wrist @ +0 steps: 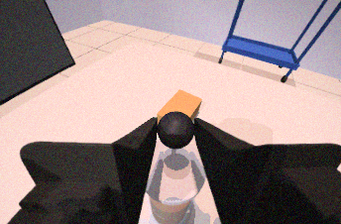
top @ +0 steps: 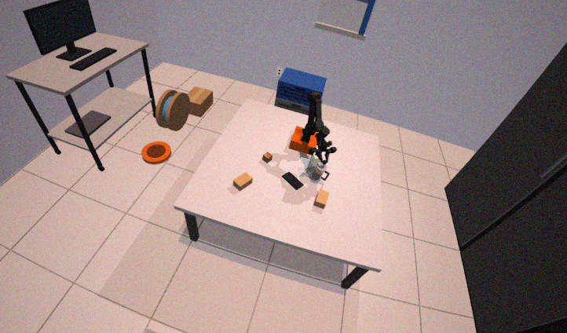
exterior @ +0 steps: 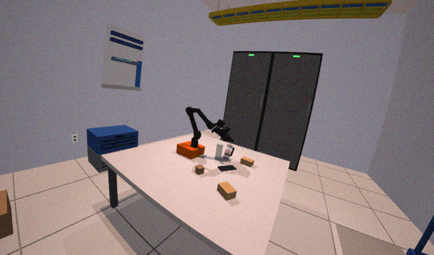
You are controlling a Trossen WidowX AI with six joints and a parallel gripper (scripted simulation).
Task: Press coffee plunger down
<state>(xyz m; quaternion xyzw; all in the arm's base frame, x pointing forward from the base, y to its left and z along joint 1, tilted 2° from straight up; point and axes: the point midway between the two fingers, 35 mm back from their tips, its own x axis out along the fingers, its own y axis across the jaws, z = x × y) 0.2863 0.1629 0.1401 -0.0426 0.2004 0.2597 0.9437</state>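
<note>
The coffee press (top: 316, 173) (exterior: 228, 151) (wrist: 174, 190) is a small clear glass with brown contents and a dark handle, on the white table (top: 259, 120) (exterior: 192, 201). It seems to lean slightly in the top and exterior views, but it is too small to be sure. My gripper (top: 324, 161) (exterior: 232, 140) (wrist: 175, 122) is above the press, shut on its round black plunger knob (wrist: 175, 131). In the wrist view a fingertip touches each side of the knob, and a short piece of rod shows below it. The plunger's depth inside the glass is unclear.
A pale green block (top: 312, 164) (exterior: 219, 150) stands right beside the press on the arm's side. A black flat slab (top: 292, 180) (exterior: 226, 168) and an orange-tan block (top: 321, 199) (exterior: 246, 161) (wrist: 181, 105) lie near. Farther off are another tan block (top: 243, 181) (exterior: 226, 190) and a small brown cube (top: 267, 157) (exterior: 199, 169).
</note>
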